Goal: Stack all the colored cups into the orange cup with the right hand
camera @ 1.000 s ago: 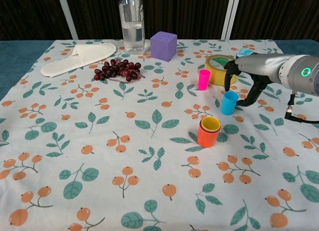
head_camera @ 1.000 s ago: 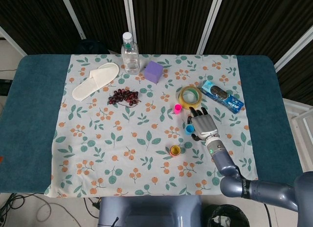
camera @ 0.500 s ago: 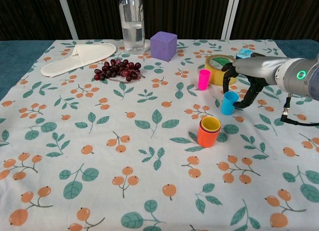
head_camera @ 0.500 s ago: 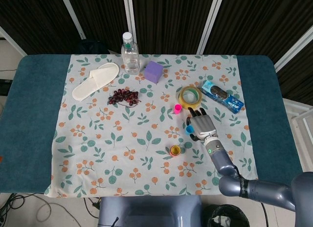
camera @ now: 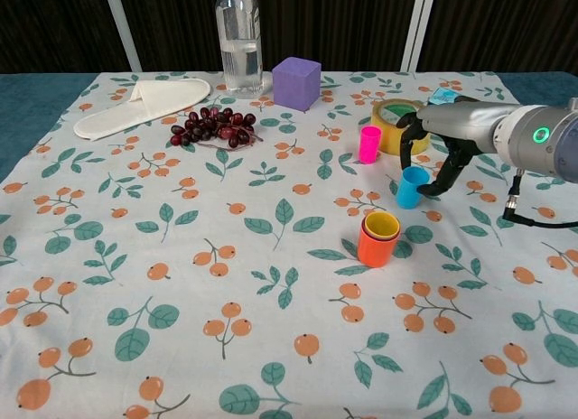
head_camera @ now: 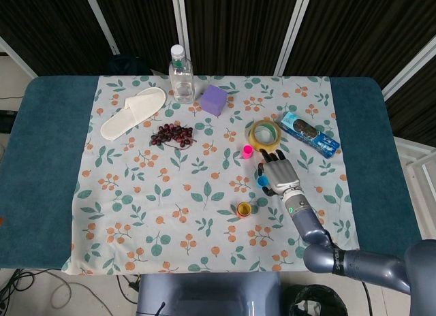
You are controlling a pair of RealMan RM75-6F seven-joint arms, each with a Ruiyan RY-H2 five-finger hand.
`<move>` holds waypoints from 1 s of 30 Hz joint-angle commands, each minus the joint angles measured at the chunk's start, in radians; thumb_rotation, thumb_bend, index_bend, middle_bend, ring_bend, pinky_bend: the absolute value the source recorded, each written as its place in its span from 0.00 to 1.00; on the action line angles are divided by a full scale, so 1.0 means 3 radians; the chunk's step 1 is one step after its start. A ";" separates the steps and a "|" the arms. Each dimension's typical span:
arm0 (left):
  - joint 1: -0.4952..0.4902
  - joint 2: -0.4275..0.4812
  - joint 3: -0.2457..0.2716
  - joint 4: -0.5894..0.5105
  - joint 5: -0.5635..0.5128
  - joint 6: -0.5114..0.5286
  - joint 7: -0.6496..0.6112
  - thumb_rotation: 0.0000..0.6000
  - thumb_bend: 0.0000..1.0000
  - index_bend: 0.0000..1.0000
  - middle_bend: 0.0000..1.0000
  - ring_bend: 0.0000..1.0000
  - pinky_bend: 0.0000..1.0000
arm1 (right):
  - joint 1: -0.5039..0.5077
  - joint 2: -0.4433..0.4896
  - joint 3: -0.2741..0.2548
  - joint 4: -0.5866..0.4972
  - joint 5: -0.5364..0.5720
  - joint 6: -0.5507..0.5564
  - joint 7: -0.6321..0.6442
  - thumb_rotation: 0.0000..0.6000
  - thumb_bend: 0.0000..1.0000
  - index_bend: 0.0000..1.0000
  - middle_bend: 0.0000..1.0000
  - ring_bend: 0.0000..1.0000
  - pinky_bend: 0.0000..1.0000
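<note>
The right hand (camera: 432, 153) curls its fingers around the small blue plastic cup (camera: 411, 186) — tilted, just beyond the orange plastic cup (camera: 375, 246) holding a yellow one.

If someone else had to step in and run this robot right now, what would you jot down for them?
Right hand: fingers around the blue cup, which tilts on the cloth; hold looks partial.
Left hand: not in view.
Done: yellow cup sits inside the orange cup.
Left: blue cup, then the pink cup standing by the tape roll, both into the orange stack.
</note>
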 commanded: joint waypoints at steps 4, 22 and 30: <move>0.0001 0.0001 -0.0003 0.0002 -0.0005 0.0001 -0.0004 1.00 0.12 0.37 0.97 0.88 0.78 | -0.0013 0.0096 0.0031 -0.0133 -0.0039 0.0011 0.0029 1.00 0.39 0.49 0.01 0.15 0.07; -0.0002 0.0000 0.0003 0.0001 0.0005 -0.0011 -0.0009 1.00 0.12 0.37 0.97 0.88 0.78 | -0.0234 0.0905 -0.0160 -0.1607 -0.0545 0.0393 -0.0140 1.00 0.39 0.49 0.01 0.15 0.07; -0.0005 -0.0003 0.0005 -0.0004 0.0008 -0.0013 -0.0001 1.00 0.12 0.37 0.97 0.88 0.78 | -0.0292 0.0865 -0.0217 -0.1740 -0.0792 0.0458 -0.0117 1.00 0.39 0.49 0.01 0.15 0.07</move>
